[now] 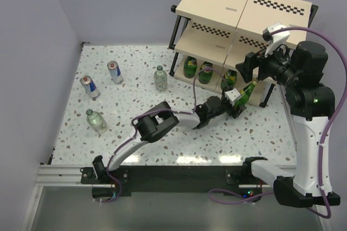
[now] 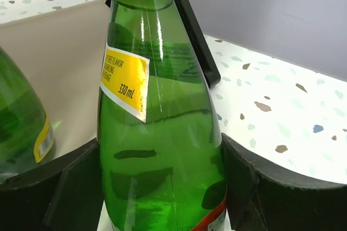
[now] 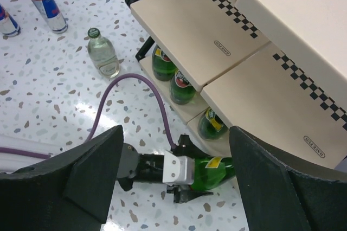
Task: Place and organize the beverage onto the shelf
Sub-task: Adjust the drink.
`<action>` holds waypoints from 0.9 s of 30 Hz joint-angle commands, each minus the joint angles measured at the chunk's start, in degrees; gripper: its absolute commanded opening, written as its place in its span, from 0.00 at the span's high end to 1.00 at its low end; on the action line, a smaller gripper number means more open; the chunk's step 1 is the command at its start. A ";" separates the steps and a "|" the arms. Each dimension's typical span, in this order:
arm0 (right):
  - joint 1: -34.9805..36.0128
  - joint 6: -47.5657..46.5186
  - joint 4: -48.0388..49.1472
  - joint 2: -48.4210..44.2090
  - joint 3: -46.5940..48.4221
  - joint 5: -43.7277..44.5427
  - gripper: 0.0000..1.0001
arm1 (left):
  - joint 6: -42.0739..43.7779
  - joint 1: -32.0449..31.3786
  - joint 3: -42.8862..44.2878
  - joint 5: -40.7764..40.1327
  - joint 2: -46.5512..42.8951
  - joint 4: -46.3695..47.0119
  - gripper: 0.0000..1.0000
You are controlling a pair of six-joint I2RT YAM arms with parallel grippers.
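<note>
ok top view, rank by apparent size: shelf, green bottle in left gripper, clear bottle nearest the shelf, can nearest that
1. shelf, far the largest.
2. green bottle in the left gripper: seems slightly longer than the rest, but tilted and partly hidden, so unsure.
3. clear bottle and can: look alike, not ranked.

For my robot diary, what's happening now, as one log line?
left hand: gripping tilted green bottle | right hand: open, empty | shelf bottom tier: three green bottles | table: two cans, two clear bottles
</note>
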 commanded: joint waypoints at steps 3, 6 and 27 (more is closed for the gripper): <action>-0.17 -1.91 -1.40 -1.61 -1.51 -1.47 0.18 | 1.80 -0.40 -5.67 1.11 -13.05 17.29 1.00; -0.09 -2.70 -2.36 -2.14 -2.74 -1.91 0.18 | 1.89 -0.40 -11.47 1.64 -17.08 20.10 1.00; -0.26 7.48 -2.11 -2.76 -14.78 -2.44 0.19 | 4.08 -3.73 -48.56 0.06 -43.54 33.20 1.00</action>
